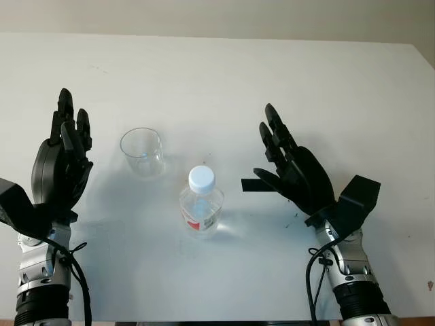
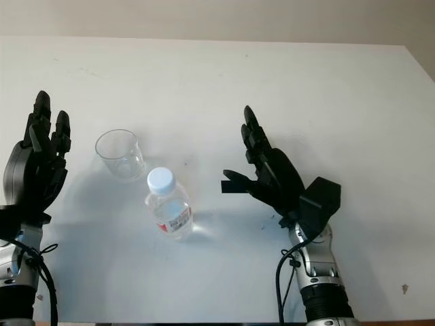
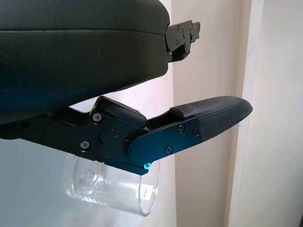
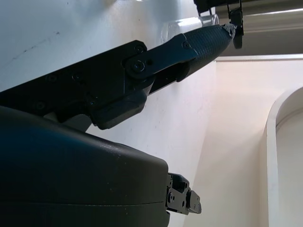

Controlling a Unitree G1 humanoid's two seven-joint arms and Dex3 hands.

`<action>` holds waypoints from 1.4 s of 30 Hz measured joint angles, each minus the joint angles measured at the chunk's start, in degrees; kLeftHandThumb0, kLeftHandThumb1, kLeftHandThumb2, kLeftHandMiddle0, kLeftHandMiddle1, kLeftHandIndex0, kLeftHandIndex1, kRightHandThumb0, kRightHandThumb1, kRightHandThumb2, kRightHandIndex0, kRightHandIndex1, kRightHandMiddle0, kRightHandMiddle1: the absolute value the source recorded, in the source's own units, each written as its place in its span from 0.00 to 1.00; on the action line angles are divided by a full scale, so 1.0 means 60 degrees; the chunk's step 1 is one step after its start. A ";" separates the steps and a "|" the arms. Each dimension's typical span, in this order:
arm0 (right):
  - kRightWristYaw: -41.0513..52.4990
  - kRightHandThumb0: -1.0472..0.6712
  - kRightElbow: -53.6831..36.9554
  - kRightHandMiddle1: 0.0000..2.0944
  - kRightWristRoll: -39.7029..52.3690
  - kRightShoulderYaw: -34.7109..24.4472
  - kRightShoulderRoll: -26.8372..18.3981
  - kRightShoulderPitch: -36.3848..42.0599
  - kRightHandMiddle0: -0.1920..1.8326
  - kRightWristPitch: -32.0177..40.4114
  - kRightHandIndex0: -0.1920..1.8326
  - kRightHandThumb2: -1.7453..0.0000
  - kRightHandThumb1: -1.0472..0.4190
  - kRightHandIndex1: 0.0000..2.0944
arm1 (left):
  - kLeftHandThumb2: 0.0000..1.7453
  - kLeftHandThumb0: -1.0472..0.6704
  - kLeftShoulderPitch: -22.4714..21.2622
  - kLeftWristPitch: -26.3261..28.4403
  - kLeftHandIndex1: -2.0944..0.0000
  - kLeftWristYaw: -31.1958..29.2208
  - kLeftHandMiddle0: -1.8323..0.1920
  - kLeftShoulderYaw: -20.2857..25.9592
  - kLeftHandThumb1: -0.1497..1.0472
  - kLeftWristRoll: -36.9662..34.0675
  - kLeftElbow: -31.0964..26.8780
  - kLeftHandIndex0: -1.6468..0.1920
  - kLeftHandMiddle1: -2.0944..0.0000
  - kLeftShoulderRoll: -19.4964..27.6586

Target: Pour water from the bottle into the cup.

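A small clear water bottle (image 1: 201,204) with a white cap and a red-and-white label stands upright near the middle of the white table (image 1: 224,81). A clear, empty cup (image 1: 142,151) stands upright just behind and left of the bottle; it also appears in the left wrist view as the cup (image 3: 113,187) beyond the thumb. My left hand (image 1: 64,146) is open, raised to the left of the cup and apart from it. My right hand (image 1: 272,159) is open, raised to the right of the bottle, its palm facing the bottle without touching it.
The table's far edge meets a beige wall (image 1: 217,17). Its right edge (image 1: 423,61) runs along the picture's upper right. A few small dark specks (image 1: 292,219) mark the tabletop near my right wrist.
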 measured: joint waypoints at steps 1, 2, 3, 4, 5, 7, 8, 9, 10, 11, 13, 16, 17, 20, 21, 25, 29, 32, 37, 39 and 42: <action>-0.0019 0.08 -0.0014 0.00 -0.0009 0.0024 0.0007 0.0000 0.00 0.0000 0.00 0.97 0.05 0.00 | 0.43 0.13 0.0053 -0.0014 1.00 -0.0021 1.00 -0.0003 1.00 -0.0001 0.0004 1.00 1.00 -0.0026; -0.0028 0.08 -0.0025 0.00 -0.0009 0.0048 0.0007 0.0001 0.00 0.0002 0.00 0.97 0.05 0.00 | 0.43 0.13 0.0110 -0.0016 1.00 -0.0035 1.00 -0.0003 1.00 -0.0002 0.0009 1.00 1.00 -0.0056; -0.0023 0.09 -0.0035 0.00 -0.0004 0.0062 0.0007 0.0000 0.00 0.0024 0.00 0.97 0.06 0.00 | 0.43 0.13 0.0151 -0.0016 1.00 -0.0040 1.00 -0.0006 1.00 -0.0002 0.0022 1.00 1.00 -0.0093; -0.0011 0.09 -0.0045 0.00 0.0004 0.0073 0.0008 0.0000 0.00 0.0061 0.00 0.97 0.06 0.00 | 0.42 0.13 0.0175 -0.0016 1.00 -0.0044 1.00 -0.0016 1.00 -0.0002 0.0037 1.00 1.00 -0.0111; 0.0029 0.09 -0.0048 0.00 0.0016 0.0080 0.0007 0.0000 0.00 0.0101 0.00 0.97 0.06 0.00 | 0.42 0.13 0.0191 -0.0015 1.00 -0.0046 1.00 -0.0030 1.00 -0.0001 0.0046 1.00 1.00 -0.0115; 0.0115 0.09 -0.0048 0.00 0.0030 0.0084 0.0004 0.0000 0.00 0.0124 0.00 0.97 0.06 0.00 | 0.42 0.13 0.0191 -0.0015 1.00 -0.0063 1.00 -0.0057 1.00 -0.0001 0.0053 1.00 1.00 -0.0115; 0.0166 0.09 -0.0048 0.00 0.0030 0.0093 -0.0003 0.0000 0.00 0.0128 0.00 0.97 0.06 0.00 | 0.42 0.13 0.0190 -0.0015 1.00 -0.0084 1.00 -0.0073 1.00 -0.0002 0.0062 1.00 1.00 -0.0115; 0.0222 0.08 -0.0050 0.00 0.0031 0.0102 -0.0015 -0.0001 0.00 0.0161 0.00 0.97 0.06 0.00 | 0.42 0.13 0.0188 -0.0015 1.00 -0.0097 1.00 -0.0089 1.00 -0.0001 0.0076 1.00 1.00 -0.0119; 0.0319 0.08 -0.0057 0.00 0.0042 0.0121 -0.0034 0.0001 0.00 0.0209 0.00 0.97 0.06 0.00 | 0.42 0.13 0.0184 -0.0015 1.00 -0.0099 1.00 -0.0107 1.00 -0.0001 0.0096 1.00 1.00 -0.0124; 0.0464 0.07 -0.0097 0.00 0.0078 0.0139 -0.0062 0.0007 0.00 0.0263 0.00 0.97 0.06 0.00 | 0.42 0.12 0.0178 -0.0015 1.00 -0.0095 1.00 -0.0129 1.00 0.0001 0.0122 1.00 1.00 -0.0129; 0.1016 0.07 -0.0314 0.00 0.0339 0.0181 -0.0213 0.0021 0.00 0.0403 0.00 0.97 0.06 0.00 | 0.42 0.12 0.0166 -0.0011 1.00 -0.0079 1.00 -0.0185 1.00 0.0011 0.0131 1.00 1.00 -0.0140; 0.2013 0.08 -0.0805 0.00 0.0909 0.0189 -0.0497 0.0025 0.01 0.0814 0.00 0.98 0.09 0.00 | 0.42 0.12 0.0127 -0.0003 1.00 -0.0051 1.00 -0.0241 1.00 0.0036 0.0131 1.00 1.00 -0.0140; 0.2201 0.08 -0.0994 0.01 0.1037 0.0194 -0.0572 0.0030 0.02 0.0993 0.01 0.98 0.10 0.01 | 0.42 0.12 0.0117 0.0002 1.00 -0.0022 1.00 -0.0242 1.00 0.0037 0.0130 1.00 1.00 -0.0141; 0.2602 0.08 -0.1757 0.03 0.1145 0.0335 -0.0818 0.0090 0.05 0.1420 0.05 0.98 0.11 0.03 | 0.42 0.12 0.0113 0.0023 1.00 -0.0007 1.00 -0.0242 1.00 0.0031 0.0129 1.00 1.00 -0.0140; 0.2780 0.09 -0.1973 0.03 0.1162 0.0437 -0.0889 0.0097 0.06 0.1582 0.06 0.98 0.11 0.03 | 0.42 0.12 0.0113 0.0034 1.00 -0.0011 1.00 -0.0242 1.00 0.0018 0.0128 1.00 1.00 -0.0141; 0.3530 0.09 -0.2290 0.04 0.1272 0.0861 -0.1078 0.0088 0.08 0.2179 0.08 0.97 0.12 0.04 | 0.42 0.12 0.0113 0.0045 1.00 -0.0031 1.00 -0.0241 1.00 -0.0036 0.0119 1.00 1.00 -0.0140; 0.4006 0.06 -0.2290 0.04 0.1278 0.1181 -0.1108 0.0071 0.09 0.2456 0.09 0.97 0.13 0.04 | 0.42 0.13 0.0114 0.0044 1.00 -0.0063 1.00 -0.0237 1.00 -0.0131 0.0111 1.00 1.00 -0.0140; 0.4281 0.07 -0.2235 0.05 0.1268 0.1516 -0.1094 0.0052 0.10 0.2724 0.10 0.98 0.14 0.04 | 0.42 0.12 0.0116 0.0046 1.00 0.0000 1.00 -0.0236 1.00 -0.0134 0.0040 1.00 1.00 -0.0141; 0.4346 0.08 -0.1718 0.07 0.0858 0.2027 -0.0830 -0.0047 0.14 0.2523 0.13 0.97 0.15 0.05 | 0.41 0.13 0.0116 0.0046 1.00 0.0010 1.00 -0.0240 1.00 -0.0134 -0.0028 1.00 1.00 -0.0141; 0.4345 0.08 -0.1495 0.08 0.0642 0.2180 -0.0756 -0.0125 0.15 0.2405 0.13 0.97 0.15 0.06 | 0.41 0.12 0.0116 0.0045 1.00 0.0006 1.00 -0.0239 1.00 -0.0134 -0.0027 1.00 1.00 -0.0141; 0.4373 0.08 -0.1195 0.08 0.0458 0.2409 -0.0532 -0.0396 0.16 0.2285 0.14 0.97 0.15 0.06 | 0.41 0.12 0.0116 0.0046 1.00 0.0004 1.00 -0.0239 1.00 -0.0136 -0.0027 1.00 1.00 -0.0141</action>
